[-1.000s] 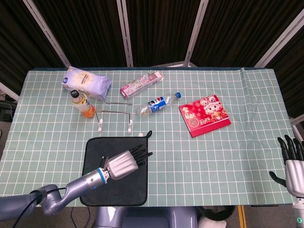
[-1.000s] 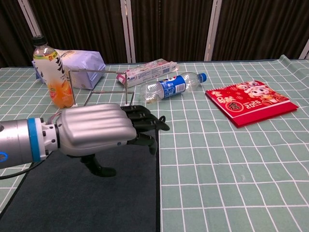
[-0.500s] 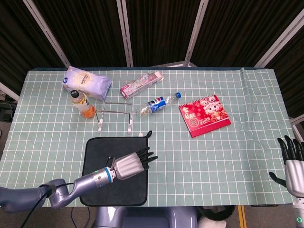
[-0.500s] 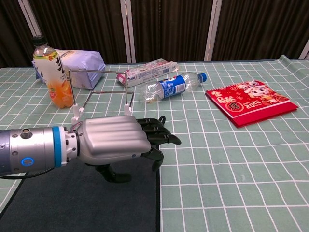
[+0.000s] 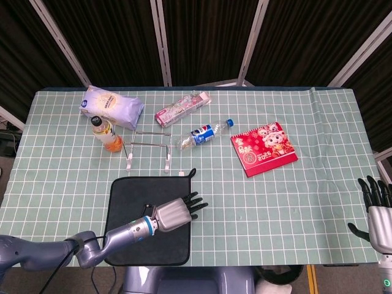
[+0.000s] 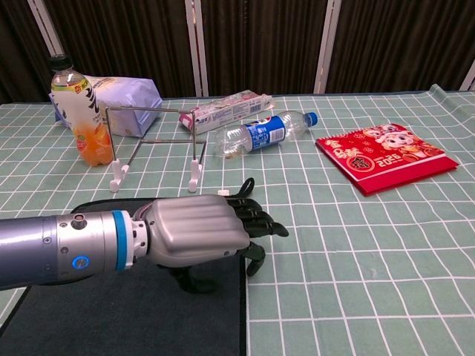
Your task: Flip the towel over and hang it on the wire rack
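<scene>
While the dark towel (image 5: 138,211) lies flat on the near left part of the tabletop (image 5: 294,184), the left hand (image 5: 176,212) hovers low over the towel's right edge, palm down, fingers (image 6: 261,220) stretched forward and spread past that edge, grasping nothing. From the chest view you can see the thumb hanging under the palm toward the cloth; whether it touches the towel, I cannot tell. A small loop at the towel's far right corner pokes up towards the wire rack (image 5: 147,148), which stands upright just beyond the towel, bare, with white feet on the green checked cover. Off at the near right corner, the right hand (image 5: 376,208) sits at the tabletop's edge, fingers pointing level forward and apart, holding nothing. Behind the rack: an orange drink bottle (image 5: 105,133) stands to its left, a pale purple bag (image 5: 113,105) lies behind that, a pink box (image 5: 182,108) lies further back, and a clear bottle with a blue label (image 5: 205,133) rests on its side. A red booklet (image 5: 264,148) lies well to the right.
</scene>
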Robot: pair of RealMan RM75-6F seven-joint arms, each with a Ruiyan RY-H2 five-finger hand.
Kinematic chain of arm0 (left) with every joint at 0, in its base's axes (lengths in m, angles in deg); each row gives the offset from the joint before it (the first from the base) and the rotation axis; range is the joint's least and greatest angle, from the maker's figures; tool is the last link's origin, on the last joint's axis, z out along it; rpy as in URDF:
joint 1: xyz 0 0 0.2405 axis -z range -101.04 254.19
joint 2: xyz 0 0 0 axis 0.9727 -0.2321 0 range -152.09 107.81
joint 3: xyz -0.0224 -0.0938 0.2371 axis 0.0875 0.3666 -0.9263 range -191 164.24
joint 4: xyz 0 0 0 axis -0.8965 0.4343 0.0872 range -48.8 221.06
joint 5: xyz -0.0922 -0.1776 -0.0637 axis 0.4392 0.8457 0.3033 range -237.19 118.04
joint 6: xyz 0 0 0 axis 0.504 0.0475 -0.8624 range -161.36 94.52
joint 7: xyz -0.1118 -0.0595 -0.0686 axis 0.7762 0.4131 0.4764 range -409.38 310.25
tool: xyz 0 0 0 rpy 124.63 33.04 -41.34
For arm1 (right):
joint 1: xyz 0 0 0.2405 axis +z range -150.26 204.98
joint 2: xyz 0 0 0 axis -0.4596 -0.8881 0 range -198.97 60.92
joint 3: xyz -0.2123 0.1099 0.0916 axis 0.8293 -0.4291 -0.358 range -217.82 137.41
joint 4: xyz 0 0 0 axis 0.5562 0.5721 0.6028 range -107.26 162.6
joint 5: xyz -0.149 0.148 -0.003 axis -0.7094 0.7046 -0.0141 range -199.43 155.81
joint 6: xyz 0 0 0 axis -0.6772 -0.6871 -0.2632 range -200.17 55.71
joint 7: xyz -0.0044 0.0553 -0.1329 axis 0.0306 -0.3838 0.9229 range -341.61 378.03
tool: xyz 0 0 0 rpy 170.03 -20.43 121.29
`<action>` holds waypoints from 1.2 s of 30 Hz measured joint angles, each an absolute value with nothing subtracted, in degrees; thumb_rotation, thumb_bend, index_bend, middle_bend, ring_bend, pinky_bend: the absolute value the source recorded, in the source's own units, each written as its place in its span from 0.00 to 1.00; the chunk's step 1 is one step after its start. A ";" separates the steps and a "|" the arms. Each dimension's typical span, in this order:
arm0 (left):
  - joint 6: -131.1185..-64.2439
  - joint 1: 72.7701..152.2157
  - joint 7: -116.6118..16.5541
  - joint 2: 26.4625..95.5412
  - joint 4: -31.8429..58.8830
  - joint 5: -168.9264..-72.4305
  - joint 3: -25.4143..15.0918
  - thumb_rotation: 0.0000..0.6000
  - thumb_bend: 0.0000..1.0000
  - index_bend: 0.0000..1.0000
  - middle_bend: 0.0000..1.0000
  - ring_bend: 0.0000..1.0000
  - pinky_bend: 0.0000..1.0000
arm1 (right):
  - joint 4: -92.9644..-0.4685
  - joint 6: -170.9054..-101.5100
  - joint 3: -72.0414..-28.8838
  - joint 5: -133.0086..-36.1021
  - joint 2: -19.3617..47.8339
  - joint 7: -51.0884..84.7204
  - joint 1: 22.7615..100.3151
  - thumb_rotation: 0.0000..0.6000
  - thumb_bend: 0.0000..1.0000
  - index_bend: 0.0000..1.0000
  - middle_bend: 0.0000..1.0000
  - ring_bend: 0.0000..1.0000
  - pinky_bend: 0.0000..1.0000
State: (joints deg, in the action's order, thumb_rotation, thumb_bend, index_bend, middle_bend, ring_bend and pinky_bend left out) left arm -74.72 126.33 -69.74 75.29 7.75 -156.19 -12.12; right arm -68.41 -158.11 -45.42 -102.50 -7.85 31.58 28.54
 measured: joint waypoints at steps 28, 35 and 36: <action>-75.78 127.71 -74.21 77.52 9.73 -150.79 -13.03 1.00 0.38 0.43 0.00 0.00 0.00 | -68.57 -158.98 -44.81 -103.78 -8.17 31.03 28.42 1.00 0.00 0.04 0.00 0.00 0.00; -77.17 127.35 -73.47 77.13 9.67 -150.97 -13.82 1.00 0.39 0.44 0.00 0.00 0.00 | -68.62 -159.10 -44.70 -103.98 -8.30 30.79 28.37 1.00 0.00 0.03 0.00 0.00 0.00; -77.32 127.33 -73.38 77.09 9.70 -151.00 -13.92 1.00 0.39 0.44 0.00 0.00 0.00 | -68.61 -159.15 -44.71 -103.99 -8.31 30.78 28.36 1.00 0.00 0.03 0.00 0.00 0.00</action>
